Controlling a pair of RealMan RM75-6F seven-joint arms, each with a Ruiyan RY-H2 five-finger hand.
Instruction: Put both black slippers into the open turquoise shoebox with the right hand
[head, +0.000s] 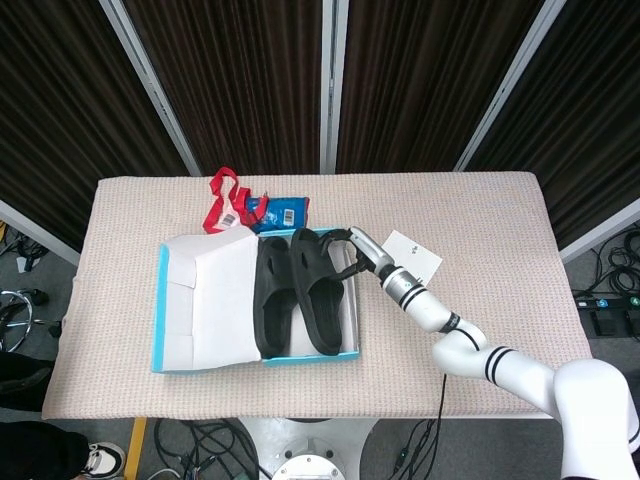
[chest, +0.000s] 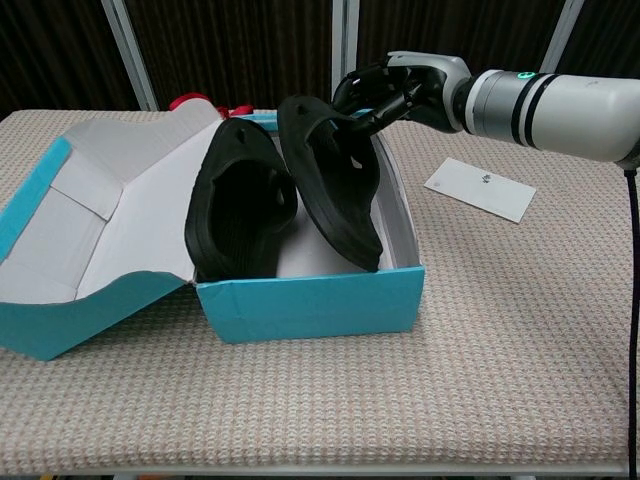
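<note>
Second slipper in the shoebox
Right hand (chest: 392, 88) grips the tilted slipper (chest: 330, 180) inside the turquoise shoebox (chest: 320, 298) (beside its mate (chest: 240, 205)); left hand unseen.

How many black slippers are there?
2. One slipper leans inside the blue shoebox, on the lid side. The other slipper stands beside it in the box, held at the top by the right hand.
</note>
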